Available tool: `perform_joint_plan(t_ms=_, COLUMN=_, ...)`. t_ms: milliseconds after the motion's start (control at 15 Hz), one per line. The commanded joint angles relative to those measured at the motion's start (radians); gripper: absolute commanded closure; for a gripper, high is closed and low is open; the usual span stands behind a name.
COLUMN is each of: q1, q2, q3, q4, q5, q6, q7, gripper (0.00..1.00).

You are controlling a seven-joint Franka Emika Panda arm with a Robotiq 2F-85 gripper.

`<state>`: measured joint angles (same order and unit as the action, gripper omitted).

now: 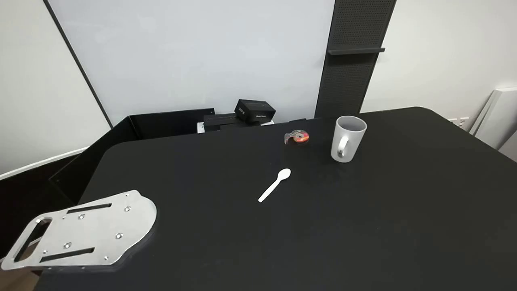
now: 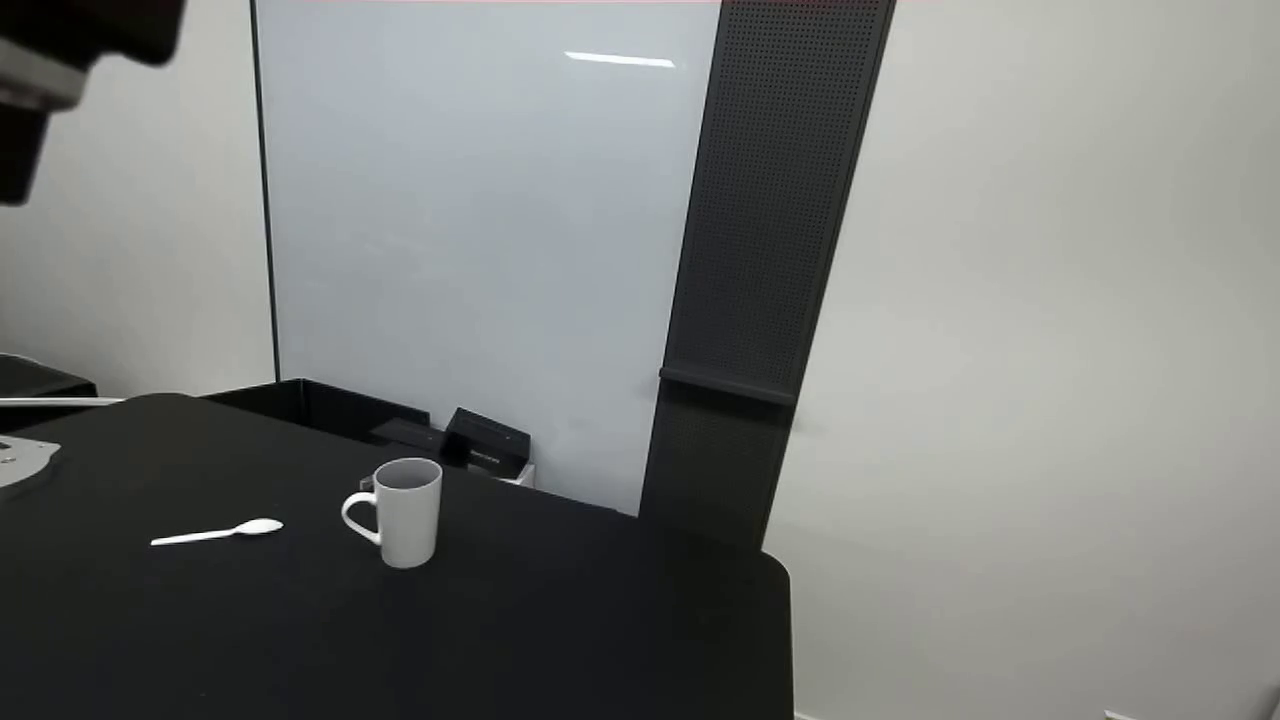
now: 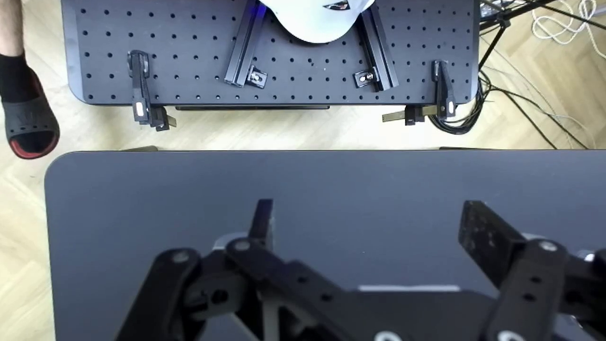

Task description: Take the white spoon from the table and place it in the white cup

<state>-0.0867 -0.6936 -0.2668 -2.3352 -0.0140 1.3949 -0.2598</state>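
Note:
The white spoon (image 1: 275, 184) lies flat on the black table (image 1: 331, 234); it also shows in an exterior view (image 2: 218, 533). The white cup (image 1: 346, 139) stands upright with its handle visible, apart from the spoon; it also shows in an exterior view (image 2: 408, 515). My gripper (image 3: 368, 208) is open and empty, high above the table. In the wrist view a thin white strip, likely the spoon (image 3: 409, 288), shows just beyond the gripper body, which hides the rest. A pale rim, likely the cup (image 3: 227, 240), shows behind the left finger.
A light-grey metal plate (image 1: 97, 230) lies at the table's edge. A red tape dispenser (image 1: 299, 136) sits near the cup. Black boxes (image 1: 254, 111) stand behind the table. A blurred part of the arm (image 2: 80, 80) fills a corner. A perforated bench (image 3: 293, 71) stands across a gap.

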Motion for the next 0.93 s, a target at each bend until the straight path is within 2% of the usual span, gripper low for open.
perform_joint_plan(t_ms=0, q1=0.006, q2=0.055, q3=0.033, q4=0.004, q5=0.036, q6=0.082, q7=0.022, gripper=0.00)
perform_joint_plan(t_ms=267, q1=0.015, q2=0.131, q3=0.090, q4=-0.025, q5=0.139, q6=0.313, q7=0.089, gripper=0.00)
perform_joint_plan(t_ms=400, q1=0.014, q2=0.174, q3=0.122, q4=-0.049, q5=0.197, q6=0.464, q7=0.142, gripper=0.00)
perform_joint_plan(t_ms=600, q1=0.015, q2=0.258, q3=0.185, q4=-0.056, q5=0.268, q6=0.616, q7=0.293, gripper=0.00)
perform_joint_plan(t_ms=867, q1=0.021, q2=0.387, q3=0.286, q4=-0.020, q5=0.272, q6=0.726, q7=0.554, gripper=0.00)
